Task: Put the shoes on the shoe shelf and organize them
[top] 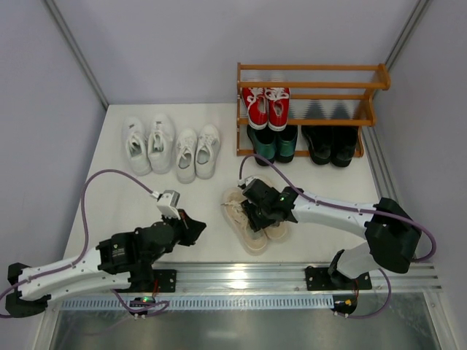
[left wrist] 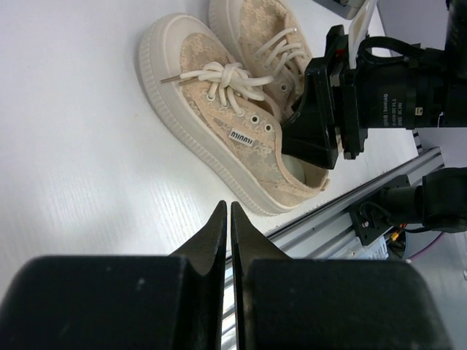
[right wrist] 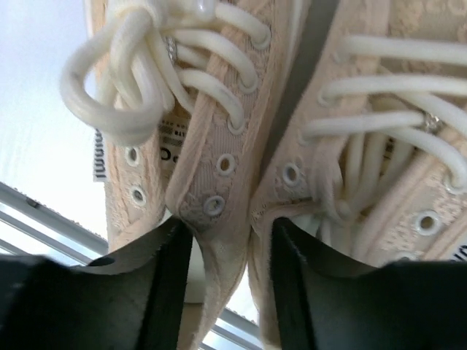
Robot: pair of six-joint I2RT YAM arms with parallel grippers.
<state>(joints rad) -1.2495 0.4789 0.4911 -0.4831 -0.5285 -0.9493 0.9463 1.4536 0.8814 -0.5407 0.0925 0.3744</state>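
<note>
Right jaws are open around the inner walls of a pair of cream shoes (top: 252,237) near the middle of the white bench (top: 109,197), a little toward 6 o'clock in the overhead view. The right wrist camera shows one black finger (right wrist: 157,292) inside each shoe's opening, with the pair's two inner walls side by side between the fingers (the laces and metal eyelets fill the rest of that view). Both soles rest on the bench.

Left jaws are closed tight with nothing between them, the two fingers (left wrist: 215,233) meeting at a thin seam. They are held well above the bench at about 9 o'clock from the cream shoes, near them but not touching. That arm's wrist camera looks across at the lace-patterned pair and at the black wrist of the right arm (left wrist: 379,87) above the heels.

The shoe shelf (top: 310,85) stands at 1 o'clock against the back wall. Red sneakers (top: 266,107) occupy the left half of its middle tier, dark green loafers (top: 273,144) sit directly below them on the bottom tier, and black loafers (top: 332,144) are beside those at 3 o'clock.

Two pairs of white sneakers (top: 149,144) (top: 197,153) lie side by side on the bench at 11 o'clock, left of the shelf.
</note>
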